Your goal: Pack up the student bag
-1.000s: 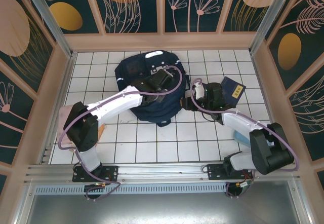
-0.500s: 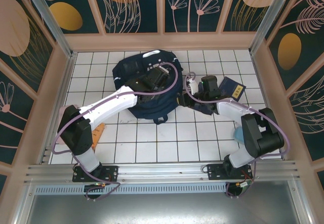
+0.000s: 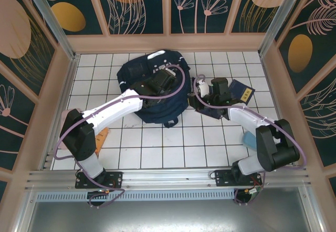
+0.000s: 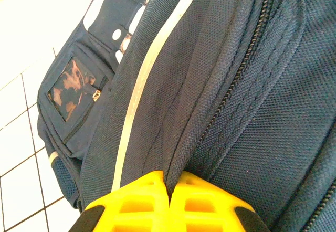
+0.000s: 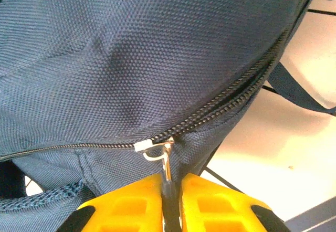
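**Zipping step: one gripper anchors the bag, the other is on the pull**
The bag (image 3: 135,75) lies by the middle of the table's (image 3: 157,148) far edge. The left gripper (image 4: 169,182) is clenched on a fold of the bag's fabric, and the right gripper (image 5: 170,187) grasps the metal zipper pull (image 5: 164,156). It is probably best to keep the fold taut and draw the pull straight along the zipper (image 5: 220,106), not away from it.

One student bag (image 3: 134,77) is counted on the counter (image 3: 157,148). One flat navy book (image 3: 242,92) and one light-blue item (image 3: 250,138) are seen by the right edge, and one orange item (image 3: 103,136) by the left. Two pincers are counted, the left pincer (image 4: 169,183) and the right pincer (image 5: 170,185), and one zipper pull (image 5: 157,149).
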You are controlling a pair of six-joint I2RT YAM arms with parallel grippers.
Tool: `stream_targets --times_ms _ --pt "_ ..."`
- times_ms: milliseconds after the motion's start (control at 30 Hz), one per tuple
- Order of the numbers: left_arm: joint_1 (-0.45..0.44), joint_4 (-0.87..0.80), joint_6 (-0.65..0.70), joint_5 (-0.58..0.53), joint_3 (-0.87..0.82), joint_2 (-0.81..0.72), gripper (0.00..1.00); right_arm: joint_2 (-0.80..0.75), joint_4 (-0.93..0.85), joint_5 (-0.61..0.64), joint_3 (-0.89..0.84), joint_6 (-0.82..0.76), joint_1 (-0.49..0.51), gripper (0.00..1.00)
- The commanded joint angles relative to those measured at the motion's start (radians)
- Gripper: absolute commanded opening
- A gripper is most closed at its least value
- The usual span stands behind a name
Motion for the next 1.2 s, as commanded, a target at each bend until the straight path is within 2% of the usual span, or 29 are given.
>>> stream_targets --times_ms 0,100,167,267,333,467,500,533,633,767,967,1167 --pt "0.005 0.042 -0.029 -0.080 0.022 -0.029 0.00 -0.040 -0.026 0.066 -0.007 0.013 0.005 0.18" --pt "0.006 0.044 -0.032 -0.071 0.023 -0.029 0.00 -0.048 -0.031 0.073 0.000 0.009 0.012 0.25" --pt "0.004 0.044 -0.033 -0.063 0.022 -0.029 0.00 -0.047 -0.040 0.071 0.011 0.002 0.013 0.25" --pt "0.004 0.046 -0.037 -0.050 0.021 -0.030 0.00 -0.043 -0.049 0.020 0.020 -0.012 0.017 0.16" --pt "0.004 0.047 -0.039 -0.043 0.022 -0.030 0.00 -0.045 -0.046 -0.021 0.018 -0.018 0.022 0.15" --pt "0.004 0.047 -0.041 -0.049 0.024 -0.032 0.00 -0.040 -0.032 -0.013 0.012 -0.019 0.032 0.34" --pt "0.004 0.047 -0.041 -0.049 0.025 -0.033 0.00 -0.033 -0.036 -0.010 0.016 -0.021 0.032 0.34" --pt "0.004 0.046 -0.041 -0.049 0.024 -0.032 0.00 -0.023 -0.039 -0.012 0.021 -0.027 0.031 0.33" --pt "0.004 0.044 -0.041 -0.048 0.024 -0.033 0.00 0.000 -0.055 -0.027 0.043 -0.039 0.032 0.19" --pt "0.005 0.042 -0.047 -0.042 0.027 -0.029 0.00 -0.013 -0.062 -0.014 0.045 -0.036 0.036 0.09" --pt "0.004 0.031 -0.103 -0.019 0.059 -0.003 0.00 -0.072 -0.082 0.014 0.027 -0.032 0.077 0.02" --pt "0.004 -0.024 -0.206 -0.001 0.199 0.108 0.00 -0.160 -0.086 0.067 -0.015 0.011 0.238 0.01"
